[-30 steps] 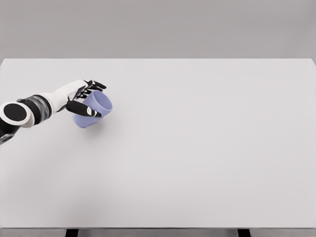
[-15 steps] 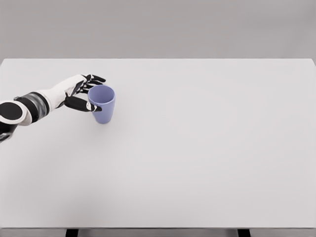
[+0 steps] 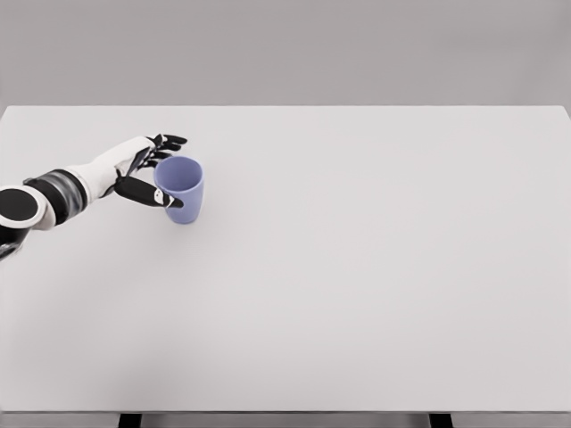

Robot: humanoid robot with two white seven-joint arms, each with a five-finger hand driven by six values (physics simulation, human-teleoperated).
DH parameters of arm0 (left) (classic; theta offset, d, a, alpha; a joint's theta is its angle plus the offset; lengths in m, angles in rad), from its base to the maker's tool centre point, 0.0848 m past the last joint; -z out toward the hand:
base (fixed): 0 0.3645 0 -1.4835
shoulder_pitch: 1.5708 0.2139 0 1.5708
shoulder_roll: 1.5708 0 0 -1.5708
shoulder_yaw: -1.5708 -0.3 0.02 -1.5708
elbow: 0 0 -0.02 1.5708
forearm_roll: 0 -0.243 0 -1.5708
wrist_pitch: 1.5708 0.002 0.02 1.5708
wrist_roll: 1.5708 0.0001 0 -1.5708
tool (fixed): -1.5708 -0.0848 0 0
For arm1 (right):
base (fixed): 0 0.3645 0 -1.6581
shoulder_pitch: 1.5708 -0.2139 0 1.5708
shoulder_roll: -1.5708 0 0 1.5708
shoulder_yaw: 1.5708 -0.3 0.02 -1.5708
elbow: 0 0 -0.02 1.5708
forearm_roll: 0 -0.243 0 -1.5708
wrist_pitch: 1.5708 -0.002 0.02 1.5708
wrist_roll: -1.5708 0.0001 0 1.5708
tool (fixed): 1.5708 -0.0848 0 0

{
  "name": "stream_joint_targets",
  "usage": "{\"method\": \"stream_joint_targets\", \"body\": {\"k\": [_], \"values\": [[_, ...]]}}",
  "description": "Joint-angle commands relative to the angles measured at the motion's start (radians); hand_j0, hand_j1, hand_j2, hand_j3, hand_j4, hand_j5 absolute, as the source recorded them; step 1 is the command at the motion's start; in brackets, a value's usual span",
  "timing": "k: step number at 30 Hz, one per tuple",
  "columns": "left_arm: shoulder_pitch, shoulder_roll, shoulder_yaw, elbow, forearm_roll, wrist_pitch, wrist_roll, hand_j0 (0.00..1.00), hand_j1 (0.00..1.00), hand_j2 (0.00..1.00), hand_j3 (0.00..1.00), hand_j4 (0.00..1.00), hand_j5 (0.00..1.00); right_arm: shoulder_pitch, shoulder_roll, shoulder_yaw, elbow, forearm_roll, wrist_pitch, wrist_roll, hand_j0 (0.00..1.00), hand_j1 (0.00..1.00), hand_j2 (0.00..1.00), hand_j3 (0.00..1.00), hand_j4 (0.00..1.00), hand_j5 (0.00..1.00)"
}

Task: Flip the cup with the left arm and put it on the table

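Lavender-blue plastic cup (image 3: 181, 188) stands mouth-up at the far left of my white table (image 3: 357, 267). My left hand (image 3: 145, 169) clasps its rim side-on, thumb in front, fingers behind, so I judge only the release is left.

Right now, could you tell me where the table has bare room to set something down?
Everything right of the purple cup is bare white table, through to the far, right and near edges. The only crowded spot is the left rear, where the left hand grips the upright cup.
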Motion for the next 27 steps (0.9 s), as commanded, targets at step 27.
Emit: {"method": "stream_joint_targets", "body": {"k": [27], "values": [[0.0, 0.055, 0.014, 0.0, -0.004, -0.043, -0.001, 1.0, 1.0, 1.0, 1.0, 1.0, 1.0, 0.0, 0.0, 0.0, 0.0, 0.0, -0.001, 0.0, 1.0, 1.0, 1.0, 1.0, 1.0, 1.0]]}}
